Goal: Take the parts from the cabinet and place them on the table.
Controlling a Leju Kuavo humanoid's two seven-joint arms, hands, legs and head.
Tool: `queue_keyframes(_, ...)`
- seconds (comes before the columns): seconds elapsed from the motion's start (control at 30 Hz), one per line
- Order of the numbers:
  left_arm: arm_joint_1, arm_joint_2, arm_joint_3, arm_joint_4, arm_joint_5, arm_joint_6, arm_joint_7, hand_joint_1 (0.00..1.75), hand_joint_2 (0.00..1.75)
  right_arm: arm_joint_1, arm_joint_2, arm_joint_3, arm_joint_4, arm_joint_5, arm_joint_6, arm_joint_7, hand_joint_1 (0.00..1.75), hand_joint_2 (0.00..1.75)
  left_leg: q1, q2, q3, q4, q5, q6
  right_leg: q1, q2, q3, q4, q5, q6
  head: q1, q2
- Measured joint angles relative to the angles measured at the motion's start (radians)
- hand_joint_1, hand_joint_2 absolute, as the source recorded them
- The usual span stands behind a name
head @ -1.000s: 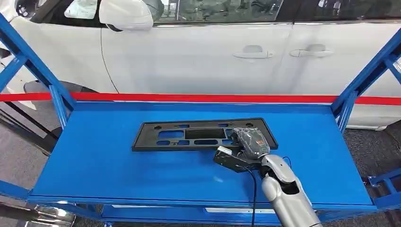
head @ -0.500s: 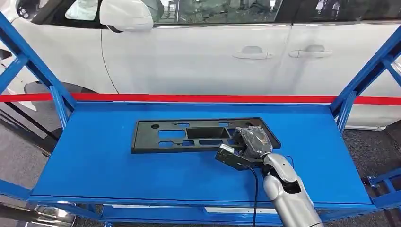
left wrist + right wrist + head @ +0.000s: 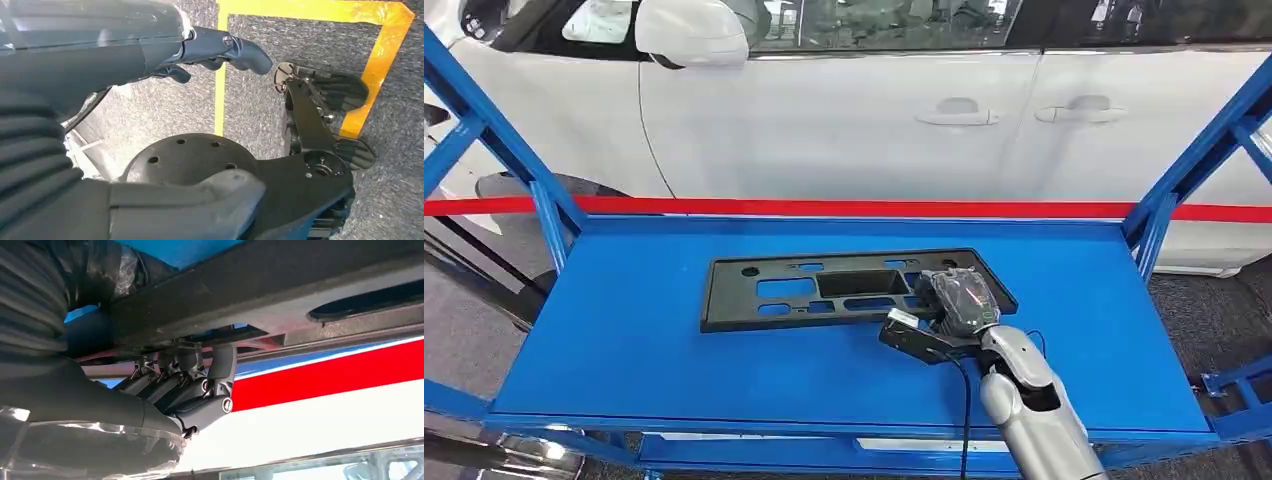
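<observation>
A long black plastic part (image 3: 824,288) with several cut-outs lies across the middle of the blue cabinet shelf (image 3: 644,340). My right hand (image 3: 964,300) grips its right end, with the silver arm coming in over the shelf's front edge. In the right wrist view the dark fingers (image 3: 190,385) hook over the edge of the black part (image 3: 280,285), and the thumb is hidden under it. My left hand (image 3: 200,50) hangs over the floor with its fingers apart and nothing in it.
Blue slanted uprights (image 3: 534,190) (image 3: 1169,200) frame the shelf on both sides. Behind it run a red band (image 3: 854,208) and a white car (image 3: 844,110). The left wrist view looks down on grey floor with yellow tape (image 3: 220,100).
My right hand has shifted slightly to the right with the part's right end. The part has swung a little, its left end coming nearer the front edge.
</observation>
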Motion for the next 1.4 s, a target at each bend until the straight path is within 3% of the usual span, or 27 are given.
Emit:
queue_keyframes(0.23, 0.0, 0.0, 0.0, 0.0, -0.006, -0.005, 0.0, 0.0, 1.75, 0.0, 0.0, 0.0, 0.0, 0.007, -0.008, -0.006, 1.75, 1.75, 0.0, 0.0, 0.0, 0.0, 0.0, 0.0, 0.0, 0.0, 0.0, 0.0, 0.0, 0.0, 0.0, 0.0)
queue_keyframes(0.33, 0.0, 0.0, 0.0, 0.0, -0.013, -0.003, -0.013, 0.0, 1.75, 0.003, -0.005, 0.0, -0.01, 0.065, -0.07, -0.013, 1.75, 1.75, 0.0, 0.0, -0.001, 0.0, 0.0, 0.0, 0.0, 0.0, -0.001, 0.0, 0.0, 0.0, 0.0, 0.0)
queue_keyframes(0.43, 0.002, -0.001, 0.0, 0.0, -0.024, -0.003, -0.023, 0.0, 1.75, 0.008, -0.014, 0.0, -0.072, 0.099, -0.125, -0.021, 1.75, 1.75, 0.0, 0.0, -0.002, 0.0, 0.0, 0.0, 0.0, 0.0, -0.002, 0.0, 0.0, 0.0, 0.0, 0.0)
queue_keyframes(0.67, 0.005, -0.005, 0.0, 0.0, -0.042, -0.001, -0.04, 0.0, 1.75, 0.01, -0.032, 0.013, -0.231, 0.171, -0.181, -0.036, 1.75, 1.75, 0.0, 0.0, -0.003, 0.0, 0.0, 0.0, 0.0, 0.0, -0.002, 0.0, 0.0, 0.0, 0.0, 0.0)
queue_keyframes(1.03, 0.006, -0.007, -0.001, 0.0, -0.046, -0.003, -0.047, 0.0, 1.75, 0.01, -0.062, 0.064, -0.275, 0.223, -0.208, -0.023, 1.75, 1.75, 0.0, 0.0, -0.003, 0.0, 0.0, 0.0, 0.0, 0.0, -0.002, 0.0, 0.0, 0.0, 0.0, 0.0)
queue_keyframes(1.2, 0.008, -0.007, -0.001, 0.0, -0.049, -0.005, -0.048, 0.0, 1.75, 0.01, -0.069, 0.081, -0.281, 0.225, -0.212, -0.019, 1.75, 1.75, -0.004, 0.0, -0.009, 0.01, -0.001, 0.017, -0.006, -0.001, -0.004, -0.006, 0.007, 0.013, 0.0, 0.0)
queue_keyframes(1.23, 0.008, -0.007, -0.001, 0.0, -0.051, -0.005, -0.049, 0.0, 1.75, 0.009, -0.072, 0.083, -0.282, 0.225, -0.213, -0.018, 1.75, 1.75, -0.005, 0.0, -0.008, 0.002, 0.015, 0.023, -0.004, -0.001, 0.001, -0.014, 0.018, 0.02, 0.0, 0.0)
queue_keyframes(1.27, 0.007, -0.011, -0.002, 0.0, -0.052, -0.007, -0.05, 0.0, 1.75, 0.009, -0.075, 0.084, -0.283, 0.225, -0.214, -0.016, 1.75, 1.75, 0.013, 0.0, 0.012, -0.032, 0.035, 0.03, 0.002, -0.001, 0.0, -0.015, 0.009, 0.023, 0.0, 0.0)
queue_keyframes(1.3, 0.006, -0.012, -0.002, 0.0, -0.052, -0.01, -0.05, 0.0, 1.75, 0.007, -0.081, 0.085, -0.283, 0.225, -0.219, -0.016, 1.75, 1.75, 0.01, 0.005, 0.011, -0.046, 0.047, 0.03, -0.002, -0.001, -0.005, 0.001, -0.013, 0.03, 0.0, 0.0)
queue_keyframes(1.33, 0.006, -0.013, -0.002, 0.0, -0.051, -0.011, -0.05, 0.0, 1.75, 0.003, -0.082, 0.087, -0.283, 0.225, -0.221, -0.015, 1.75, 1.75, 0.011, 0.007, 0.008, -0.047, 0.053, 0.038, -0.004, -0.001, -0.027, 0.053, -0.056, 0.032, 0.0, 0.0)
queue_keyframes(1.4, 0.01, -0.012, -0.001, 0.0, -0.036, -0.017, -0.05, 0.0, 1.75, -0.005, -0.081, 0.1, -0.283, 0.228, -0.212, -0.013, 1.75, 1.75, 0.012, 0.009, -0.005, -0.041, 0.055, 0.036, -0.015, -0.001, -0.093, 0.216, -0.132, 0.043, 0.0, 0.0)
